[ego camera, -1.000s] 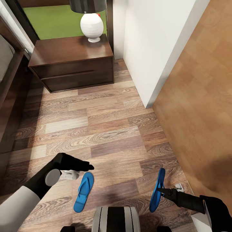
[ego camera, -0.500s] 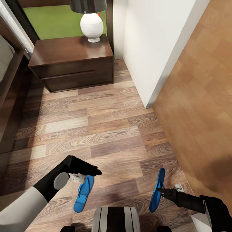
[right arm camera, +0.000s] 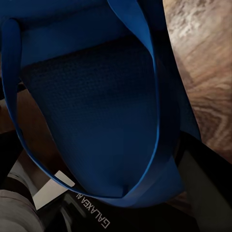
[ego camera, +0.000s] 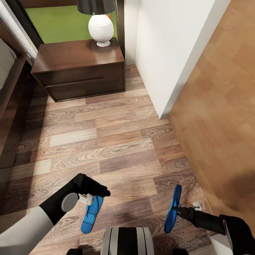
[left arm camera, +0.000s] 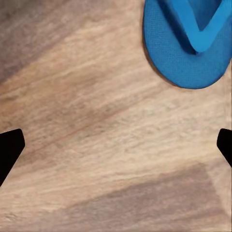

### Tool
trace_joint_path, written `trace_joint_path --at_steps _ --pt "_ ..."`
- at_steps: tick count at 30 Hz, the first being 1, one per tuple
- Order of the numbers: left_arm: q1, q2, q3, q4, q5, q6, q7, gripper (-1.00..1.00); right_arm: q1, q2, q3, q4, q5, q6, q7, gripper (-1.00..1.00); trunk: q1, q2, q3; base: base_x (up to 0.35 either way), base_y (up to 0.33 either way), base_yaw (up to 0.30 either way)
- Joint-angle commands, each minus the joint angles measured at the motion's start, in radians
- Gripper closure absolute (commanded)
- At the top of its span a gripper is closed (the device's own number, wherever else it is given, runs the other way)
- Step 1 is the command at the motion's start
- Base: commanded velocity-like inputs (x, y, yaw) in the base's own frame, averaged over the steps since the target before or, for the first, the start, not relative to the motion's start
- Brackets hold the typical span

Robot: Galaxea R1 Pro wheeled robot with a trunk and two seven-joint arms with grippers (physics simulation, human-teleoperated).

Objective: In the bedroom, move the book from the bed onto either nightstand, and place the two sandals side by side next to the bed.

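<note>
Sandals, two bright blue ones, are low in the head view, well apart from each other. One sandal (ego camera: 91, 212) lies flat on the wood-plank floor (ego camera: 106, 141), and its round end (left arm camera: 193, 53) shows up close in the left wrist view. The left gripper (ego camera: 92, 196) hangs just over the top end of it, with its two fingers spread wide and nothing between them. The other sandal (ego camera: 172, 209) is tipped up on its edge, and the right gripper (ego camera: 179, 209) is pinched tight on it; in the right wrist view its blue sole and strap (right arm camera: 96, 96) are very close to the camera. The floor is grey-brown planks with some lighter boards. A dark brown nightstand (ego camera: 79, 69) stands against the far side, with a round white lamp (ego camera: 101, 30) on its shiny top. A bit of the bed (ego camera: 10, 81) shows at the left edge. A white wall (ego camera: 170, 46) comes forward to a corner, and past it is an upright surface of warmer orange-brown wood.
</note>
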State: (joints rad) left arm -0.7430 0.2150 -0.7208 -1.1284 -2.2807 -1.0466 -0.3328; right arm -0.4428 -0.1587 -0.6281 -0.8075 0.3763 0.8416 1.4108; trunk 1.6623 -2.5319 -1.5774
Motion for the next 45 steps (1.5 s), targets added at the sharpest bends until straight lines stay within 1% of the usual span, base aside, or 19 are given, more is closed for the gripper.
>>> trace_joint_path --at_steps 1,4,9,31,34,45 --pt "-0.001 0.000 -0.007 -0.002 0.008 -0.001 -0.027 -1.00 -0.001 0.001 -0.004 -0.001 0.010 0.010 0.010 1.00 0.000 0.000 -0.001 0.000 0.000 0.000" --pt "-0.001 -0.002 -0.011 -0.002 0.009 -0.001 -0.047 -1.00 -0.001 0.001 -0.004 -0.001 0.010 0.010 0.010 1.00 0.000 0.000 -0.001 0.000 0.000 0.000" --pt "-0.001 -0.004 -0.012 -0.001 0.009 -0.001 -0.056 -1.00 -0.001 0.001 -0.004 -0.001 0.010 0.010 0.010 1.00 0.000 0.000 -0.001 0.000 0.000 0.000" --pt "-0.001 -0.003 -0.017 -0.001 0.010 -0.001 -0.059 -1.00 -0.001 0.001 -0.004 -0.001 0.010 0.010 0.010 1.00 0.000 0.000 -0.001 0.000 0.000 0.000" --pt "-0.001 -0.003 -0.018 -0.001 0.010 -0.001 -0.060 -1.00 -0.001 0.001 -0.004 -0.001 0.010 0.010 0.010 1.00 0.001 -0.001 -0.012 0.000 0.000 0.000" --pt "-0.001 -0.003 -0.018 -0.001 0.009 -0.001 -0.061 -1.00 -0.001 0.001 -0.004 -0.001 0.010 0.010 0.010 1.00 0.001 -0.001 -0.012 0.000 0.000 0.000"
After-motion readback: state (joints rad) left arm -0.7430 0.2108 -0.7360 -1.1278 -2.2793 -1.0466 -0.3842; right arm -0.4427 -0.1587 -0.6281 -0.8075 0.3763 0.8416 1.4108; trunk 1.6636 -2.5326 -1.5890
